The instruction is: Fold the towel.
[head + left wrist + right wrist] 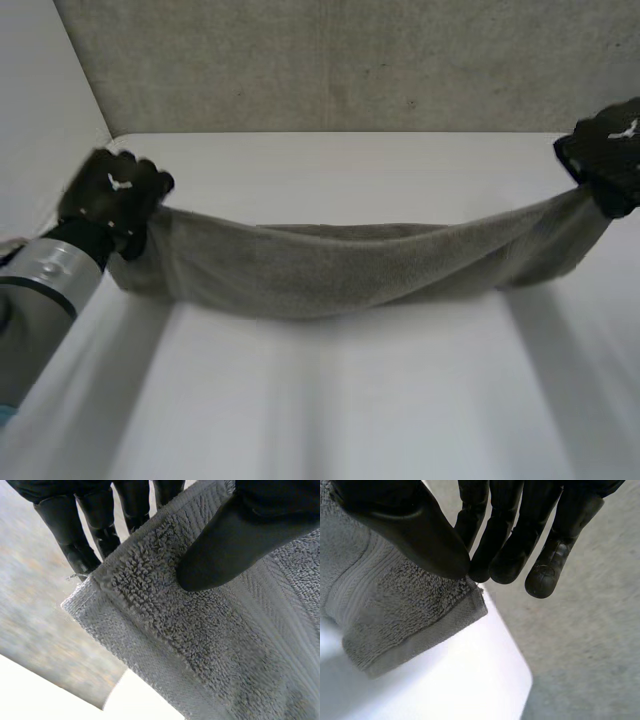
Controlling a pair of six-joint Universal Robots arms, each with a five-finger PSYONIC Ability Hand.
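Head view: grey terry towel [340,270] hangs stretched btwn the two hands over the white worktop [340,410]. It sags in the middle, w/ soft lengthwise folds along the sag. Left hand [112,200] has the towel's left end, right hand [608,155] the right end. Each hand's back carries a small white mark, too small to read.

Left wrist view: the left hand's thumb [235,545] presses down on the looped pile near a corner, just inside the flat woven hem. The fingers [75,535] sit behind the towel's edge, so the cloth is pinched btwn them.

Right wrist view: the right hand's thumb [405,525] and fingers [505,545] meet on the very corner of the towel and pinch it. A ribbed woven band crosses the pile near the hem, and the worktop lies below.
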